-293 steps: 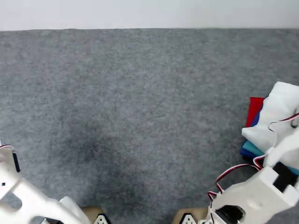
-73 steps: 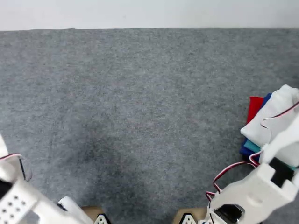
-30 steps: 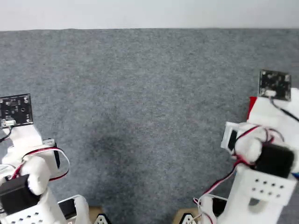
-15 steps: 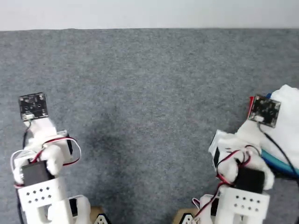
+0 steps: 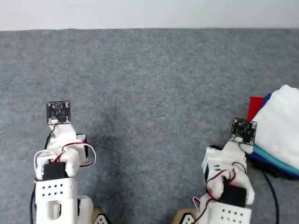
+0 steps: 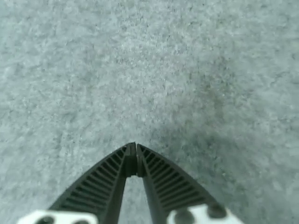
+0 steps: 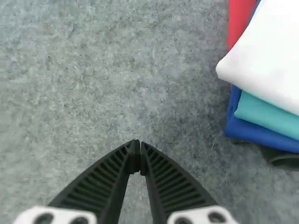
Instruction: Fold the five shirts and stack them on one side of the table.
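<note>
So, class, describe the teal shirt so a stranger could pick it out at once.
On the grey table, find the folded stack beside the right arm. The teal shirt is sandwiched directly under the white shirt on top and above the blue shirt.

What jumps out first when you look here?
The stack of folded shirts at the right edge of the grey table, white on top with teal, blue and red showing beneath. Next, the left gripper and right gripper, both shut, near the front.
</note>
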